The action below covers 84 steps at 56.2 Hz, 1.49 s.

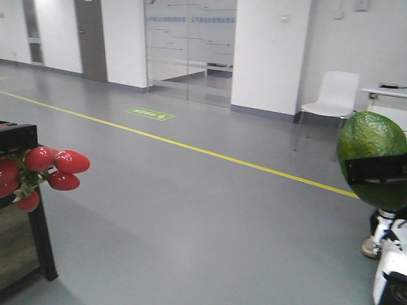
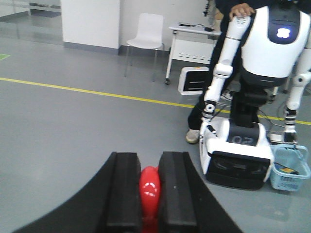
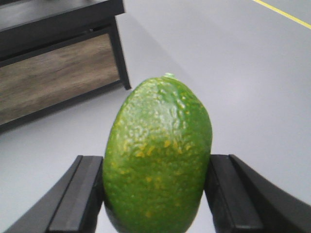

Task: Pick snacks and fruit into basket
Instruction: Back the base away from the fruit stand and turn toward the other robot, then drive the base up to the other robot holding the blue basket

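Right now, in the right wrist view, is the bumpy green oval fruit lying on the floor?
No, the bumpy green oval fruit is held upright between the right gripper's black fingers, above the grey floor.

Both grippers are plain matte black. The left gripper (image 2: 149, 194) has flat rectangular fingers (image 2: 124, 194) on curved bases. Right gripper (image 3: 155, 194) looks identical.

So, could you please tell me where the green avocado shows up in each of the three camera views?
Front view: avocado at the right edge, held in the right gripper.
Left wrist view: not in it; the left gripper holds red fruit.
Right wrist view: centre, filling the lower middle, clamped between the gripper fingers.
Shared landmark: the yellow floor line, visible in all three views.
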### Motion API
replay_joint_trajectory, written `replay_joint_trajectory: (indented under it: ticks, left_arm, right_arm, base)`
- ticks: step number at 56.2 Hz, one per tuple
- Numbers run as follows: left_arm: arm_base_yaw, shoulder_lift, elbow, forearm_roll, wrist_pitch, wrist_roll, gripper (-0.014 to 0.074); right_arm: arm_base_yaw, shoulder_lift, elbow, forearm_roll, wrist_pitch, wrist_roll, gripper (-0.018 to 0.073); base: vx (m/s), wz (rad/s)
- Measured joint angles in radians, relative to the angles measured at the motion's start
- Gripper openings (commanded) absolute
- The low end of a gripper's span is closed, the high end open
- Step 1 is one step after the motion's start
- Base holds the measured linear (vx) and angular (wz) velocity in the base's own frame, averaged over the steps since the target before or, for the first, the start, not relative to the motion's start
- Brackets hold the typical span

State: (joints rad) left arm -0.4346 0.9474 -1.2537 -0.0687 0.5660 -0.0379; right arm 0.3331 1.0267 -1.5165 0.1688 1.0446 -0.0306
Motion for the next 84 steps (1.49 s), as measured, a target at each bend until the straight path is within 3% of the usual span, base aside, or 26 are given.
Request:
replay_joint_trajectory:
  ticks: [44, 84]
  left_arm:
    - [0.0, 0.0, 0.0, 0.0, 0.0, 0.0, -0.0006]
    - [0.0, 0.0, 0.0, 0.0, 0.0, 0.0, -0.0006]
  right_arm:
    - [0.0, 0.0, 0.0, -0.001, 0.002, 0.0, -0.0008]
    - [0.0, 0.0, 0.0, -0.001, 0.002, 0.0, -0.0008]
  base:
    - [-0.23, -0.58]
    - [-0.12, -0.26]
